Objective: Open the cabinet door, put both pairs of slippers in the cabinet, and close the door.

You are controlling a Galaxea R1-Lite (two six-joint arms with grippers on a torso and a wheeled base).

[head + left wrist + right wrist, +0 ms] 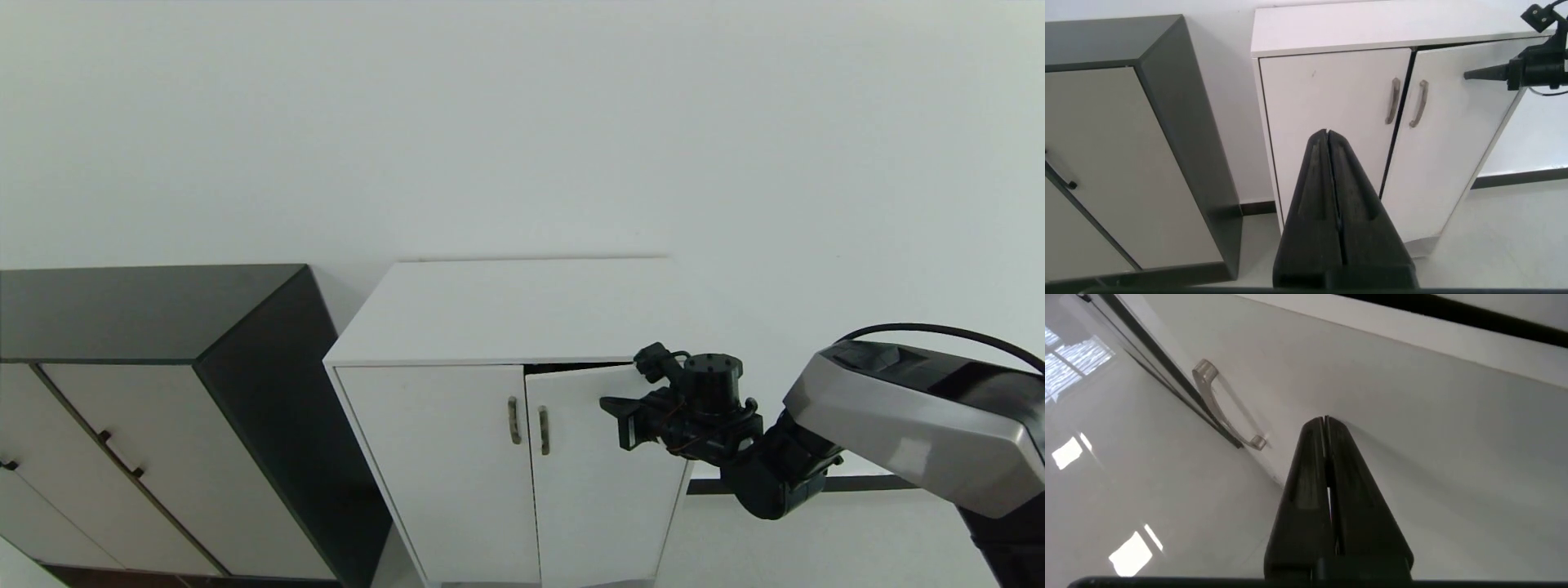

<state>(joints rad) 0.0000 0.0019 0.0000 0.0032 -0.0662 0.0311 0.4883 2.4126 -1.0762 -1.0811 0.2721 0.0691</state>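
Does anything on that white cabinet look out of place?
The right door of the white cabinet is slightly ajar: a dark gap shows along its top edge, while the left door sits flush. The right gripper, shut, is close in front of it.

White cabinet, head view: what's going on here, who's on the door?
The right gripper, shut, is at the front of the white cabinet. Its tip is close to the right door, on the hinge side of that door's handle; contact can't be judged. That door is slightly ajar, with a dark gap along its top edge, while the left door is closed. The left gripper, shut and holding nothing, is back from the cabinet, facing its doors.
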